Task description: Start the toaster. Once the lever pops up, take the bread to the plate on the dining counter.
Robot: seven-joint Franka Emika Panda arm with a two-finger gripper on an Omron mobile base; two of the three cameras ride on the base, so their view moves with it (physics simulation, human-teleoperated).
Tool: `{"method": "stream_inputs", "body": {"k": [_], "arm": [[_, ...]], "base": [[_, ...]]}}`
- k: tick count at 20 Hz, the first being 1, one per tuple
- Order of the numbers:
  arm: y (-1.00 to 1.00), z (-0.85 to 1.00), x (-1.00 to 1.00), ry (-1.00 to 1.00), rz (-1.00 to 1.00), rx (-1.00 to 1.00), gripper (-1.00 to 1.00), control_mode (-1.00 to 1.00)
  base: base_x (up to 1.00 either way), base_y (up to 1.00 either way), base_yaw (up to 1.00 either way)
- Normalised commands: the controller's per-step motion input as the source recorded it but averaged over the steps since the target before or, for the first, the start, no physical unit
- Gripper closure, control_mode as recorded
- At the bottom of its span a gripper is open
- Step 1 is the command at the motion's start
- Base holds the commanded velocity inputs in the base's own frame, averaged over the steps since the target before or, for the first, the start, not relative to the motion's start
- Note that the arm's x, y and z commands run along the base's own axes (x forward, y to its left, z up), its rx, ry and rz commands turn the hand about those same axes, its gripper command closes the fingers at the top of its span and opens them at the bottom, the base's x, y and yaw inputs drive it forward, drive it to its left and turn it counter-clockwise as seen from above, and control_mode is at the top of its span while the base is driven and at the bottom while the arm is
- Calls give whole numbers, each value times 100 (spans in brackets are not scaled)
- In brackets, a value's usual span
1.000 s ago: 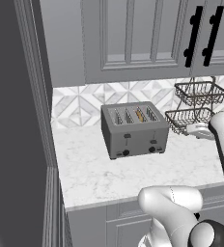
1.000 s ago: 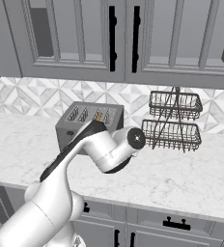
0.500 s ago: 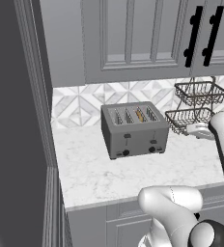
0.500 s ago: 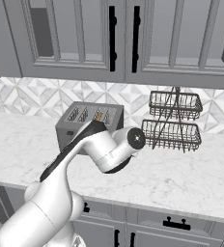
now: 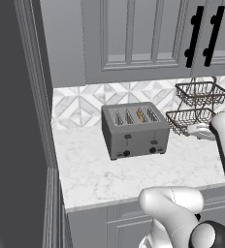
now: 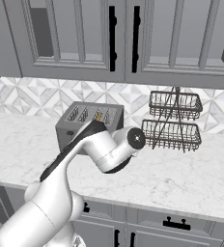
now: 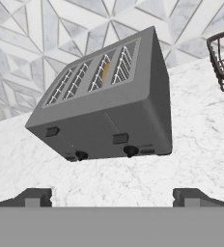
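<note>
Toaster point(image 5: 135, 130) sits on the kitchen countertop point(image 5: 114, 174) against the tiled backsplash point(image 5: 80, 101), front face toward the robot, unchanged over the last second. No visible shift in any base view in that span: arm, toaster and wire basket rack point(image 5: 197, 106) all in the same spots. But the right lever has already been pushed down.

Bread point(image 5: 140, 116) is down in one of the right-hand slots, only a tan edge showing; same in the hand view, bread point(image 7: 105, 71) in the third slot from the left. Only the left lever looks up: left lever point(image 7: 52, 131) sits high on the front face, right lever is down, knobs point(image 7: 130, 151) below them. My read: toasting has started.

Gripper point(image 7: 112, 197) is wide open, holding nothing; fingertips point(image 7: 33, 197) stand far apart at the bottom of the hand view, well short of the toaster, looking down at its front from above.

Meaning for the task: the first step is done, we're waiting for the lever to pop up. Next move should be to wait for the right lever to pop up, since that side carries the bread, then take the bread. Risk: lever is small, open fingers could straddle or slip off it; closing the gripper first may give a firmer push. Plate and dining counter aren't in these frames, so a base drive will be needed later.
</note>
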Motion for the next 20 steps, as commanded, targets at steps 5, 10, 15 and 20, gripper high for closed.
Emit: {"method": "stream_inputs", "body": {"k": [5, 10, 15, 20], "arm": [[0, 0, 0, 0, 0, 0, -100, -100], [0, 0, 0, 0, 0, 0, -100, -100], [0, 0, 0, 0, 0, 0, -100, -100], [0, 0, 0, 0, 0, 0, -100, -100]], "base": [[0, 0, 0], [0, 0, 0], [0, 0, 0], [0, 0, 0]]}}
